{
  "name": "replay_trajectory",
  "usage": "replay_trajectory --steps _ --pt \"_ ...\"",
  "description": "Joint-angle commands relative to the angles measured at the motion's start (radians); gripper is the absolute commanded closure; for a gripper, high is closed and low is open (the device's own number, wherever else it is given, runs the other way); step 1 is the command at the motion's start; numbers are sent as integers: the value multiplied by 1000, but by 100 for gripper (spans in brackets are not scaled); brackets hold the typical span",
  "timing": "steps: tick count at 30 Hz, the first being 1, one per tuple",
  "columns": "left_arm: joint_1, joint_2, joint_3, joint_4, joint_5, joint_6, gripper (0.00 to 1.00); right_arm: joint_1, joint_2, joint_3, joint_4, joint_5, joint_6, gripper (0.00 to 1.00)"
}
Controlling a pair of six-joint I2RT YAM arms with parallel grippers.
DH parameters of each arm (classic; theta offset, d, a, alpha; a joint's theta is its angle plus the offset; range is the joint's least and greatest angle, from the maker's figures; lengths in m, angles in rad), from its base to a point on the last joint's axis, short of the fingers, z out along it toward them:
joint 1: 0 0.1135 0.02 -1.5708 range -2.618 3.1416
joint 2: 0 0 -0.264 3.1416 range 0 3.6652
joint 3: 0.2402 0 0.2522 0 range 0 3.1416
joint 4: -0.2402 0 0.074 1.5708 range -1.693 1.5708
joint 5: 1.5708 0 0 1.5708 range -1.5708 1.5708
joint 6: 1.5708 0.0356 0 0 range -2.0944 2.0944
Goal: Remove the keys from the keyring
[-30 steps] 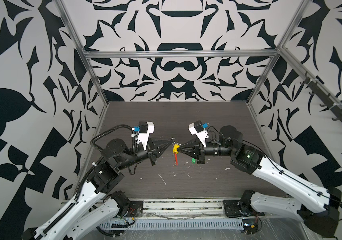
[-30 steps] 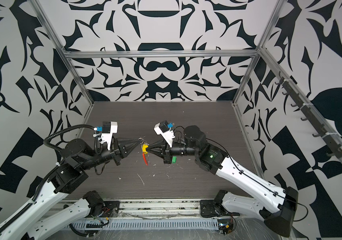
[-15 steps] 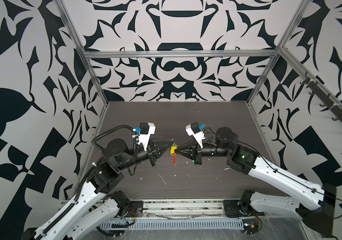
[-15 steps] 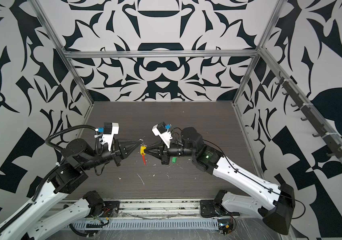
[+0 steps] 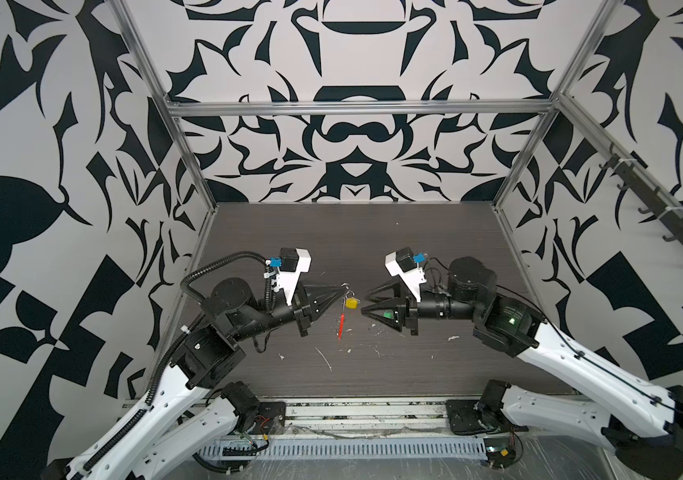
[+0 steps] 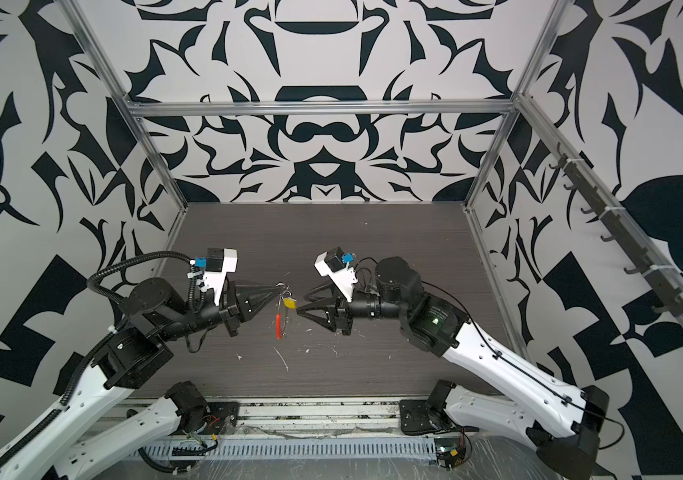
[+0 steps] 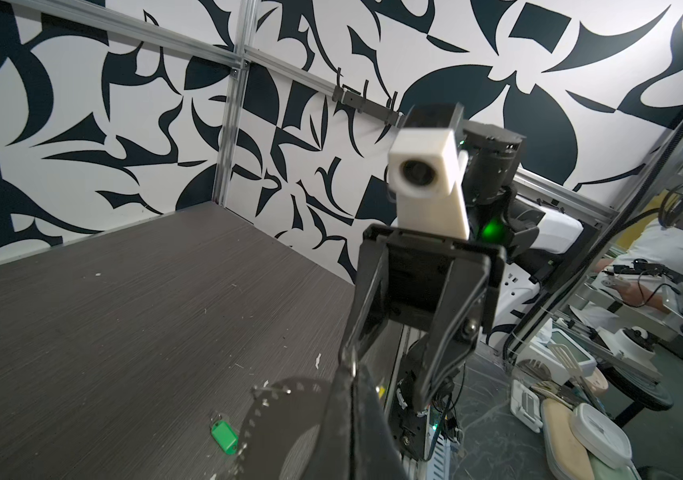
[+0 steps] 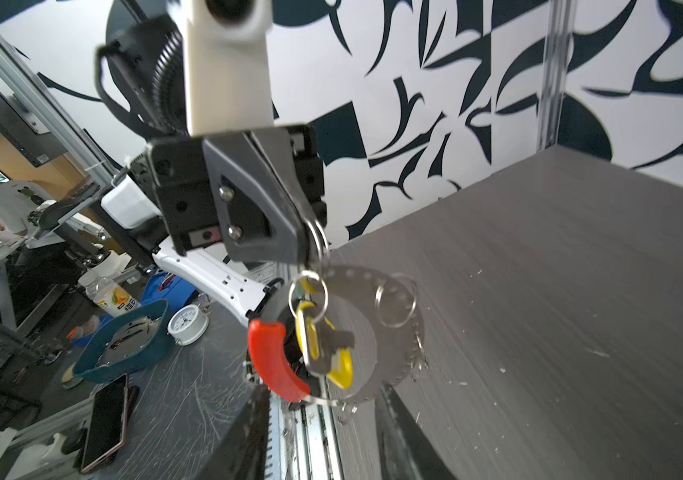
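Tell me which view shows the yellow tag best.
The right wrist view: the yellow tag hangs close and large. In both top views it is a small yellow spot. The left wrist view misses it.

left gripper point(image 5: 341, 289) apparently pinches keyring point(image 5: 342, 324)

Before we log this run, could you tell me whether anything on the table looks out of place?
Pale flecks litter the dark table near its front, like scraped debris. The green key tag lies loose beneath the right pincer, while the yellow tag hangs from the keyring in the left pincer.
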Motion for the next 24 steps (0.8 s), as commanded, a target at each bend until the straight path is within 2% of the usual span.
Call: replay_trajectory --steps 1,10,24 --pt "1 -2 28 7 41 10 100 -2 16 64 54 17 -20 52" --pt "0 -4 24 21 53 4 100 -31 121 96 190 -147 48 52" --pt "1 -16 11 39 37 2 100 -33 135 46 259 -222 116 78"
